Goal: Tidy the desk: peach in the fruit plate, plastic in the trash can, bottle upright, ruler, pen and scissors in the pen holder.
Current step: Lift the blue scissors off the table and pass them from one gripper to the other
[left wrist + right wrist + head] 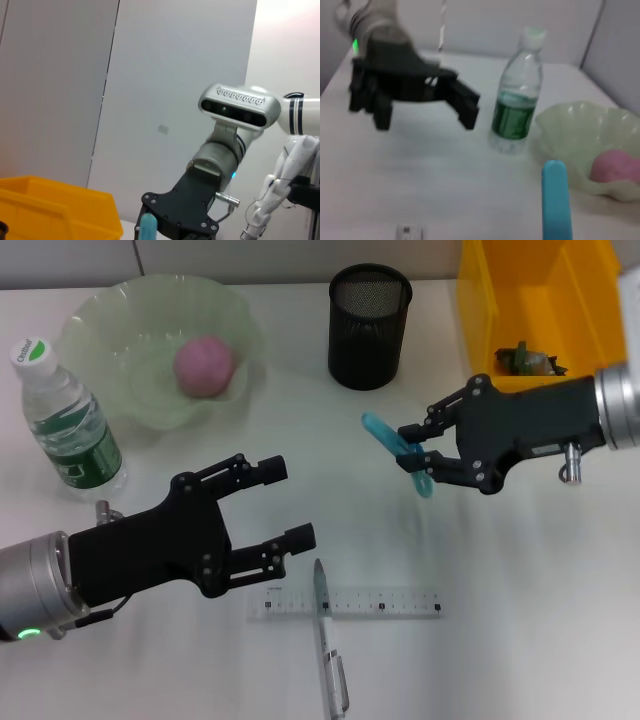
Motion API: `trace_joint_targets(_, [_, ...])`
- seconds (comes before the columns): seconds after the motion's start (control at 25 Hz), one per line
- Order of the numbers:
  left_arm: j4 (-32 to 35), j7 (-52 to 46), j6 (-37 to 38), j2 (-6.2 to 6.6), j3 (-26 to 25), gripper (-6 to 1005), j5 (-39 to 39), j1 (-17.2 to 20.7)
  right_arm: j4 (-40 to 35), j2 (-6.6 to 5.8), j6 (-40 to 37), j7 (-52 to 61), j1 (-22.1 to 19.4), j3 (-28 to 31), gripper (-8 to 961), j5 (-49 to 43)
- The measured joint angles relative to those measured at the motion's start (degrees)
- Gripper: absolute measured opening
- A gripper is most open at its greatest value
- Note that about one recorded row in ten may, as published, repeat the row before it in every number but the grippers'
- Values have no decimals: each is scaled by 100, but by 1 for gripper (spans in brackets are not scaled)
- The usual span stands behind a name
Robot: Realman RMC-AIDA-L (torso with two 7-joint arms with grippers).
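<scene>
Jaws: our right gripper [418, 452] pinches the scissors [400, 450], apparently above the desk [520, 590]; our left gripper [285, 502] gapes wide, empty, near ruler [345, 604] & pen [328, 645].

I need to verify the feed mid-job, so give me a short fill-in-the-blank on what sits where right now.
1. The right hand is shut on the blue ____.
2. The pink peach lies in the green ____.
3. The pen lies across the clear ____.
4. The bottle stands ____ near the open left hand.

Missing words: scissors; fruit plate; ruler; upright
</scene>
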Motion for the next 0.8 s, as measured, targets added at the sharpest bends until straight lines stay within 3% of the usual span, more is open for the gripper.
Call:
trace_joint_targets(0.32, [-56, -45, 84, 8, 19, 778, 0, -22, 1318, -5, -71, -631, -115, 710, 219, 813])
trace_joint_targets(0.8, [-123, -46, 117, 2, 3, 763, -290, 8, 2381, 7, -338, -1178, -603, 732, 219, 2671])
